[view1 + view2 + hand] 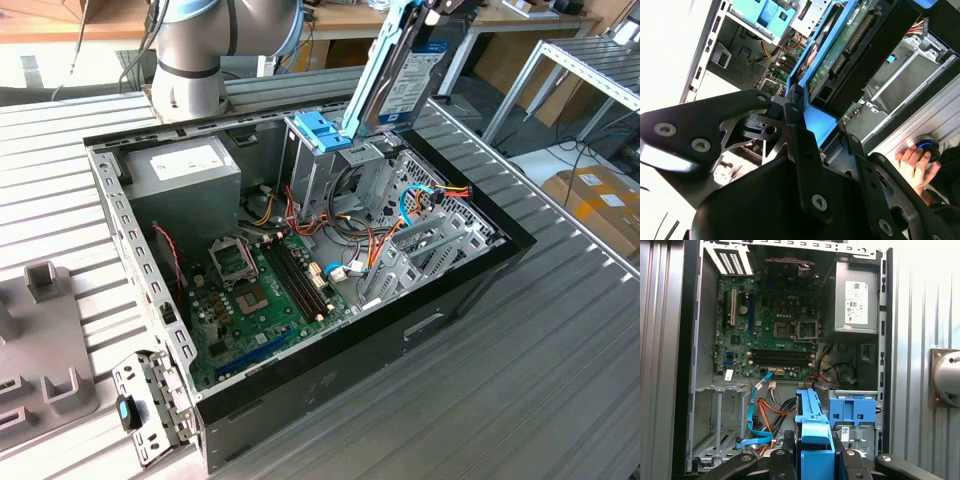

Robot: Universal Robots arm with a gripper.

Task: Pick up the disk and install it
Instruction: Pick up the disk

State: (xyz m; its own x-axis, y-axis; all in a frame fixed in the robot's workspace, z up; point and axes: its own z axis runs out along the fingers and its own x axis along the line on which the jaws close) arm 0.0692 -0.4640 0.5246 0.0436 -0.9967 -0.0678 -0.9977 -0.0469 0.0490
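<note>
The disk hangs tilted on edge above the open computer case, over the metal drive cage at the case's far side. Its white label with a blue band faces the exterior camera, and blue rails run along its sides. My gripper is shut on the disk's upper end. In the second wrist view the disk's green circuit-board underside and blue rail sit between my black fingers. In the first wrist view the disk's blue rail points down at the cage.
A blue plastic handle tops the drive cage. The grey power supply and the green motherboard fill the case's other half, with loose cables between. A person's hand rests on a round knob beside the case. Grey fixtures stand at the exterior view's left.
</note>
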